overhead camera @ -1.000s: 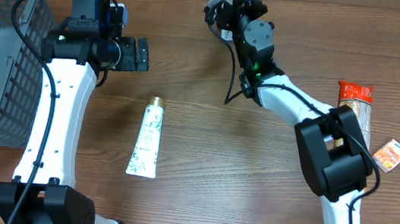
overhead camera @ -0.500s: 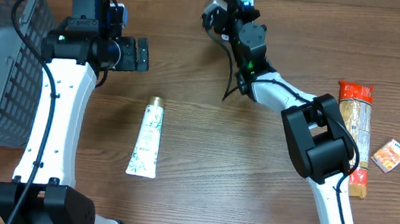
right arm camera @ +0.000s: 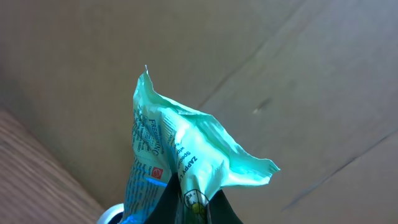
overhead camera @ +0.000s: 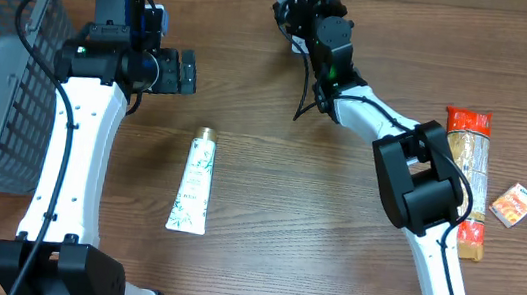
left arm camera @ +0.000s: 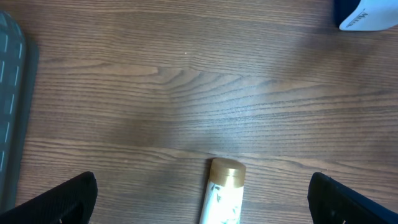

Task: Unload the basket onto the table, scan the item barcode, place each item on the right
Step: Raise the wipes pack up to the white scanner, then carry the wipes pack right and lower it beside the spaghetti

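Green packet (right arm camera: 186, 155) pinched by right fingers (right arm camera: 163, 214); left fingers (left arm camera: 62, 199) spread wide, holding nothing

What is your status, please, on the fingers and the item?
Left fingers open, empty. Right fingers shut on teal packet, held up. No obstruction seen.

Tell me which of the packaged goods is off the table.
The mint-green packet, pinched in the right claw. The white tube, long red-topped pack and small orange box all lie on the table.
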Motion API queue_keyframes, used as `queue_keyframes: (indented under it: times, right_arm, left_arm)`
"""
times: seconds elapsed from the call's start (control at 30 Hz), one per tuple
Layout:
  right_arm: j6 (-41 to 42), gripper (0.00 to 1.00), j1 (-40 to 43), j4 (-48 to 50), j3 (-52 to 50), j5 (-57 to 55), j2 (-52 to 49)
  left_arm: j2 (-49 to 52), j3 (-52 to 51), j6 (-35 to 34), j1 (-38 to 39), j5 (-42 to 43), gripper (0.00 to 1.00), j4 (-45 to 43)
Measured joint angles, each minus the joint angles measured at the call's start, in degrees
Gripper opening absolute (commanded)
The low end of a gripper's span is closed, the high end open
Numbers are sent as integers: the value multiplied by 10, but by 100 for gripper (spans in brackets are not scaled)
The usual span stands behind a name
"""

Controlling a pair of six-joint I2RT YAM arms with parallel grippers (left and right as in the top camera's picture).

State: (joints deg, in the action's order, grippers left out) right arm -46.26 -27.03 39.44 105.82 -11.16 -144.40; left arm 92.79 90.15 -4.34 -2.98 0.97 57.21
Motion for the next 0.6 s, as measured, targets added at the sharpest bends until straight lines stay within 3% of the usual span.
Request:
queue_keyframes:
  times: [0.3,0.6]
  right_arm:
    - [31,4,0,113,2,-49,-4]
    - [141,4,-1,-137,1,-63,67]
  left_arm:
    - [0,0,0,0,0,100,0]
    - [0,0,0,0,0,100,1]
